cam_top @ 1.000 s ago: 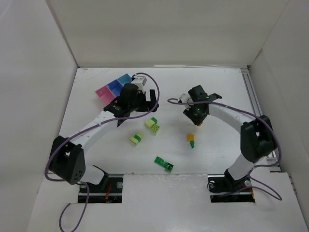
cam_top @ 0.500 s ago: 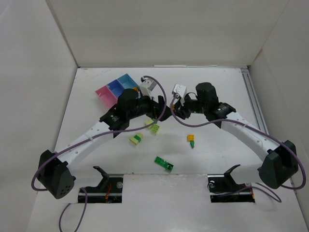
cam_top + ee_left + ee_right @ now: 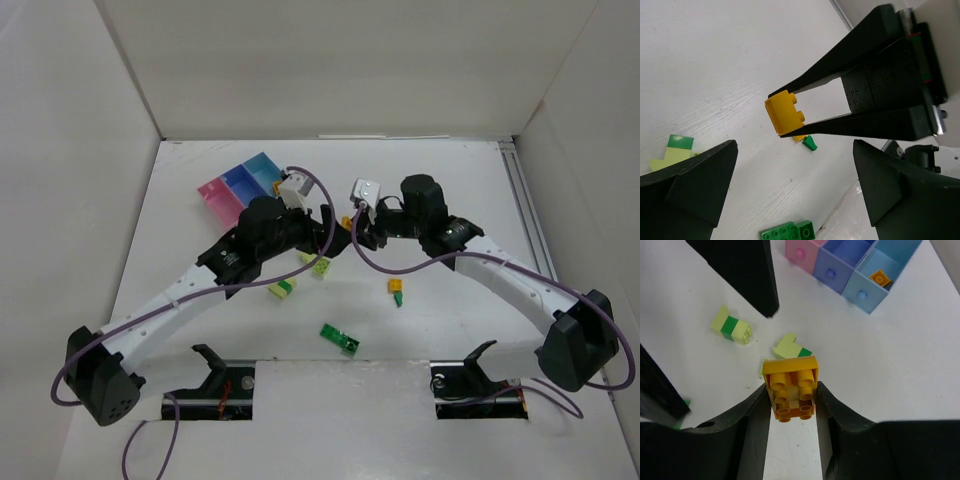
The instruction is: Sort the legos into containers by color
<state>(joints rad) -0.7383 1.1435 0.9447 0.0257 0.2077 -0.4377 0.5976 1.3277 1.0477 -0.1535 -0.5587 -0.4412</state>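
My right gripper (image 3: 791, 390) is shut on an orange-yellow brick (image 3: 790, 385), held above the table; in the top view the right gripper (image 3: 349, 225) is at mid table. My left gripper (image 3: 325, 238) is open and empty, just left of it. In the left wrist view my left gripper (image 3: 795, 165) looks at that held brick (image 3: 785, 114). The pink bin (image 3: 215, 195), blue bin (image 3: 240, 181) and light blue bin (image 3: 266, 168) stand at the back left. The light blue bin (image 3: 880, 270) holds an orange piece (image 3: 880, 277).
On the table lie a pale yellow-with-green brick (image 3: 282, 289), a lime brick (image 3: 318, 264), a small orange-and-green brick (image 3: 396, 290) and a dark green brick (image 3: 341, 339). White walls close in the left, back and right sides.
My right gripper has moved left with the orange-yellow brick. My left gripper has moved from beside the bins towards the middle, and the two grippers now nearly meet.
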